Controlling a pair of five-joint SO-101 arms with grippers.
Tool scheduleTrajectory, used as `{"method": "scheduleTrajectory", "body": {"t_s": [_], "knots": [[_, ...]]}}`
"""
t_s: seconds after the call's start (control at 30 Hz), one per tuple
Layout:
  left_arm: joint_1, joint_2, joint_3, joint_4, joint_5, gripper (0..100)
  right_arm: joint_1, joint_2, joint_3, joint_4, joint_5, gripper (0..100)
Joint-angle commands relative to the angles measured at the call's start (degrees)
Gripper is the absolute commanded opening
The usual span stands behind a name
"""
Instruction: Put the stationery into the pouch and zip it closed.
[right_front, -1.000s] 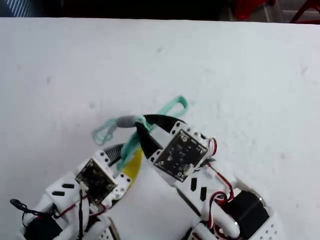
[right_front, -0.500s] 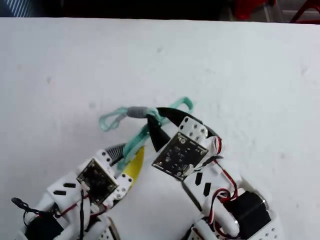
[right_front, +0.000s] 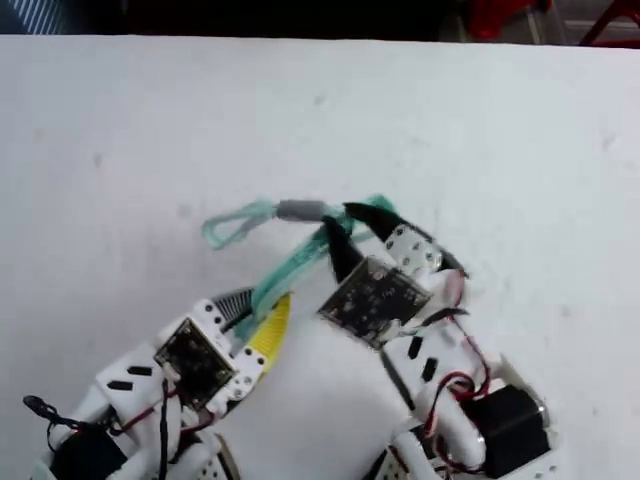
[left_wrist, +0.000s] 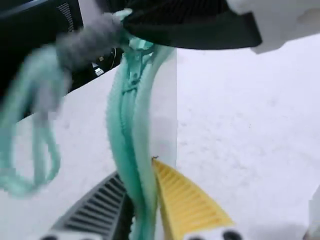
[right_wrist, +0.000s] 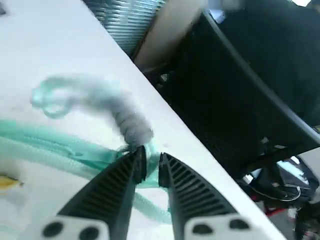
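Mint-green zip of the pouch (right_front: 285, 275) stretches between two robot hands above the white bench (right_front: 480, 130). The left hand (right_front: 262, 318), one finger yellow and one black, is clamped on the pouch's near end. The right hand (right_front: 345, 235) pinches the zip pull (right_wrist: 144, 150), its black fingers almost touching. Just past that grip, a grey sleeve (right_front: 300, 210) joins a green loop (right_front: 232, 222)

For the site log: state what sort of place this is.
Probably an indoor lab or office workbench: a white table, left gripper and right gripper gripping a teal pouch, slatted blinds and dark furniture behind.
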Motion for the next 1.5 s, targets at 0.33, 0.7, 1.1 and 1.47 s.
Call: {"method": "scheduleTrajectory", "body": {"t_s": [0.33, 0.7, 1.1, 1.47], "knots": [[0.4, -0.4, -0.4, 1.4, -0.6, 2, 12.7, 0.7, 2.5, -7.3, 4.9, 1.9], [0.7, -0.4, -0.4, 2.3, -3.5, 2, 0.3, 3.5, -20.0, 10.2, -14.6, 2.3], [0.8, -0.4, -0.4, 3.0, -4.2, 2, -10.9, 30.7, -50.9, 34.6, -31.7, 16.6], [0.8, -0.4, -0.4, 2.7, -4.2, 2, -10.7, 49.8, -60.0, 33.7, -38.2, 16.3]]}}
